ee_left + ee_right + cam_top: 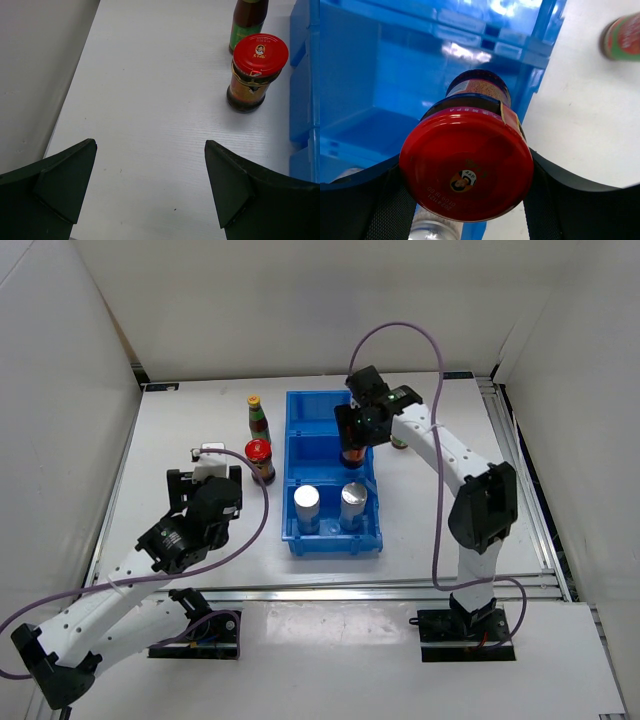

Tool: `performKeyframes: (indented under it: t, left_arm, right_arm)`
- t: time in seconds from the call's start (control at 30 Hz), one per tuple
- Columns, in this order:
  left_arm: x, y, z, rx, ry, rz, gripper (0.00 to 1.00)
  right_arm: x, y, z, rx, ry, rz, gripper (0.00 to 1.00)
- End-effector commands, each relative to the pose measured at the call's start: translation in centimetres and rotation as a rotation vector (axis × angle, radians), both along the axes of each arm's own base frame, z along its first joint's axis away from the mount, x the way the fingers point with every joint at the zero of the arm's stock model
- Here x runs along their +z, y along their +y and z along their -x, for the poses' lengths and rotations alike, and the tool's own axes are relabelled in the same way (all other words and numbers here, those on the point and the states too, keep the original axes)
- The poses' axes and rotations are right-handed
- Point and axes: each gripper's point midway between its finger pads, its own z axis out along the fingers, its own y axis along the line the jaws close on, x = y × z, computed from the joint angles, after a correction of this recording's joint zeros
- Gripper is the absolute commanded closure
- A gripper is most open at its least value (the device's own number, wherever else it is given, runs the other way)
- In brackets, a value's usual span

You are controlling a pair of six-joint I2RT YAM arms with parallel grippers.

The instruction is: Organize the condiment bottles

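Red-lidded jar (466, 170) is held upright, long axis vertical and lid upward, by the right tool (358, 430) at the middle compartment of the blue bin (312, 412). The left tool (150, 165) is spread wide above the bench (150, 75).

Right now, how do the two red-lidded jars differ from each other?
The table jar stands free, left of the blue bin beside a slim yellow-capped bottle; the gripped jar is clamped at its lid by the right gripper. The table jar is outside the bin; the gripped jar is over its middle compartment. Both have red lids and dark bodies.
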Motion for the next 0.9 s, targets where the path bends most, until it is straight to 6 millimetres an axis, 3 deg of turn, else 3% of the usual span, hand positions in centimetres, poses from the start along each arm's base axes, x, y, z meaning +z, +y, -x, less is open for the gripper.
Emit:
performKeyframes:
  t: [0.0,0.17,0.23,0.3,0.5,0.67,0.7,0.73,0.83,0.87]
  left_arm:
    - [0.3,0.6,0.1,0.026,-0.021,0.006,0.00]
    - [0.3,0.6,0.1,0.026,-0.021,0.006,0.00]
    - [0.3,0.6,0.1,0.026,-0.021,0.006,0.00]
    - [0.3,0.6,0.1,0.026,-0.021,0.006,0.00]
    - [0.3,0.6,0.1,0.026,-0.021,0.006,0.00]
    - [0.1,0.5,0.0,0.026,-0.015,0.000,0.00]
    - [0.1,0.5,0.0,0.026,-0.015,0.000,0.00]
    - [0.1,0.5,0.0,0.026,-0.015,0.000,0.00]
    - [0.0,0.4,0.0,0.026,-0.008,-0.007,0.00]
    - [0.0,0.4,0.0,0.026,-0.008,-0.007,0.00]
  right_arm:
    - [2.6,1.2,-1.0,0.010,-0.078,-0.059,0.91]
    - [-0.2,1.5,-1.1,0.016,-0.025,-0.034,0.91]
    - [-1.0,1.4,-1.3,0.009,-0.014,-0.017,0.85]
    - [-2.6,1.2,-1.4,0.003,0.012,0.011,0.71]
    - [-5.1,0.8,-1.4,-0.017,0.052,0.057,0.64]
    - [-5.9,0.8,-1.4,-0.025,0.070,0.063,0.43]
    - [-5.9,0.7,-1.5,-0.031,0.065,0.070,0.37]
    - [-6.2,0.6,-1.3,-0.038,0.074,0.071,0.22]
    - [-5.8,0.2,-1.5,-0.060,0.056,0.080,0.00]
    - [-5.2,0.2,-1.5,-0.068,0.047,0.067,0.00]
